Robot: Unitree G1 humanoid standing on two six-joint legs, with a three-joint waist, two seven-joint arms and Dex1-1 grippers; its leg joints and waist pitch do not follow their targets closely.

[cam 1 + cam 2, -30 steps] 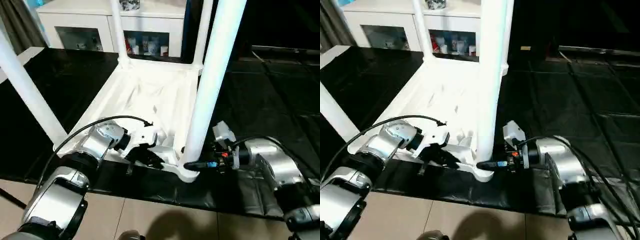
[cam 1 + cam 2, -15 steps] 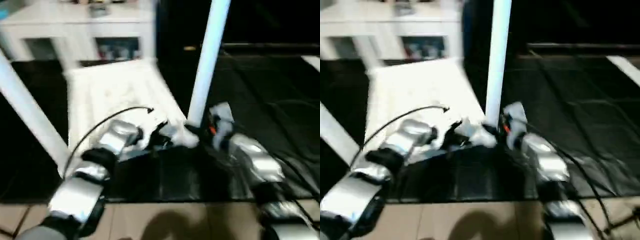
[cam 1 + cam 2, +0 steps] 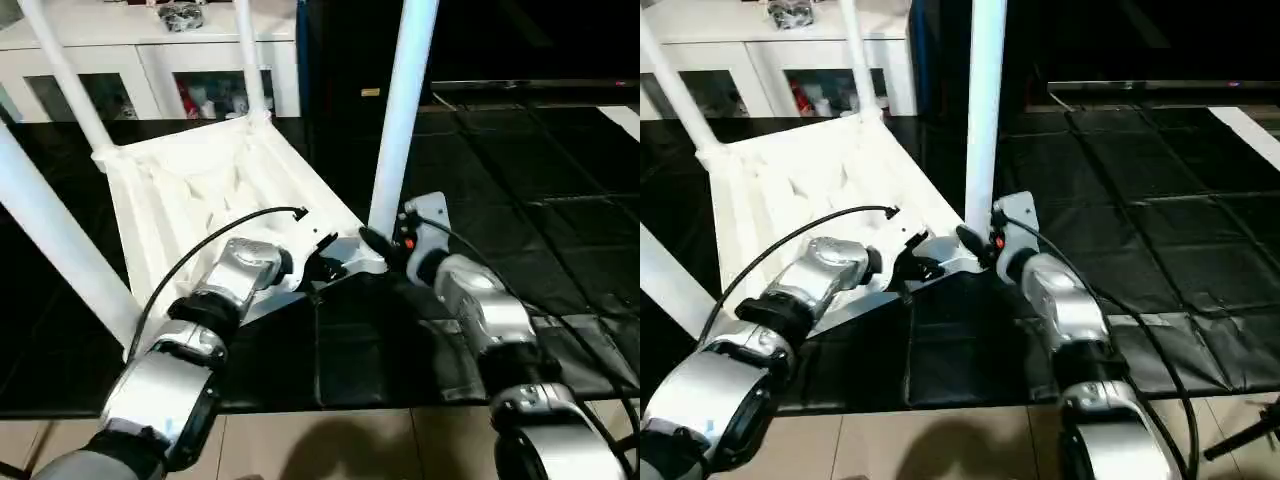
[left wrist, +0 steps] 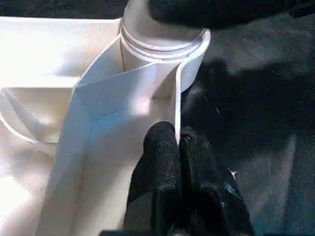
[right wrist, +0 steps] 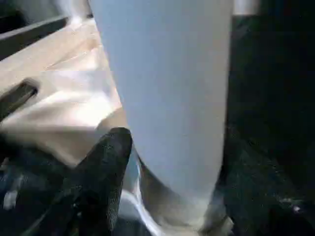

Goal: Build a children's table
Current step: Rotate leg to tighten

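Observation:
The children's table [image 3: 200, 190] lies upside down on the black mat, ribbed underside up, with several white legs standing in its corner sockets. My left gripper [image 4: 178, 147] is shut on the thin rim wall of the top, just beside the near corner socket [image 4: 162, 44]. It also shows in the head view as the left gripper [image 3: 322, 266]. My right gripper [image 3: 378, 243] sits at the foot of the near right leg [image 3: 400, 110], on the side away from the left gripper. That leg [image 5: 167, 88] stands very close in the right wrist view.
A white cabinet [image 3: 150, 60] with glass-fronted shelves stands behind the table. The black mat [image 3: 520, 180] stretches to the right and back. Light floor tiles [image 3: 330, 440] begin at the mat's near edge. A black cable [image 3: 220, 235] arcs over my left forearm.
The whole picture has swung and tilted, so the camera has moved. Both grippers stay at the same near corner of the table, left on the rim, right at the leg's foot.

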